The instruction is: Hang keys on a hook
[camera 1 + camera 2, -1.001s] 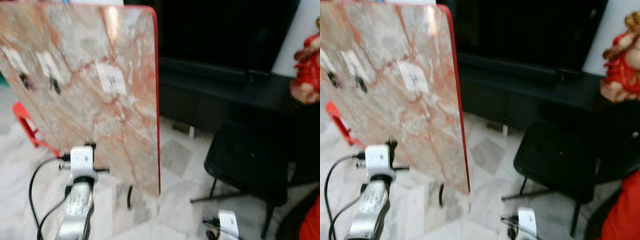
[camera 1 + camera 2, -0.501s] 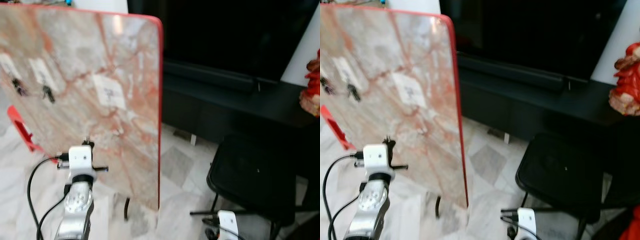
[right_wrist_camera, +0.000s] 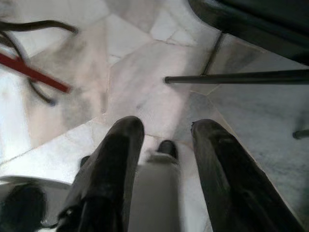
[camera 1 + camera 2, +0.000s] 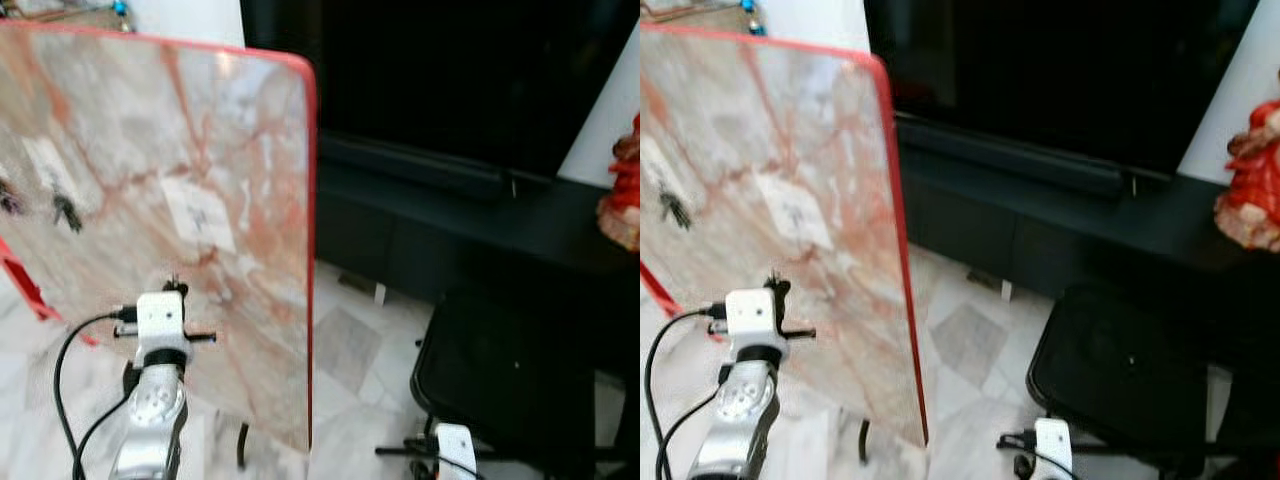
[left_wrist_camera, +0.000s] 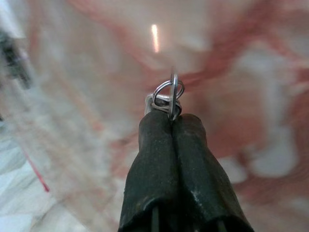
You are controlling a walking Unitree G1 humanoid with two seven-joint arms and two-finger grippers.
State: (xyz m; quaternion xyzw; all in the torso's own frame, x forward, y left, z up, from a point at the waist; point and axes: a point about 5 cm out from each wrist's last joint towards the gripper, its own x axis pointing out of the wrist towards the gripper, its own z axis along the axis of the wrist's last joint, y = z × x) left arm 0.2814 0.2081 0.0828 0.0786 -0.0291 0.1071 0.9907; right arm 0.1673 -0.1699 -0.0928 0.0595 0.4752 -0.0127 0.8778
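Left wrist view: left gripper [image 5: 171, 118] pinches silver key ring [image 5: 169, 94].

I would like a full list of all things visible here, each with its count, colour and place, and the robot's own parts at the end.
marble-pattern board: one, pink and white with a red edge, standing tilted on the floor before the robot's left arm.
hook plates: at least two, white, stuck on the board; the left ones carry bunches of keys.
key ring: one, silver, pinched in the left pincer, close to the board.
TV cabinet: one, black, behind the board.
stool: one, black, on the floor to the right.
figurine: one, red, on the cabinet's right end.
floor: white marble tiles.
left pincer: black, shut on the key ring.
right pincer: black, open, low over the floor.
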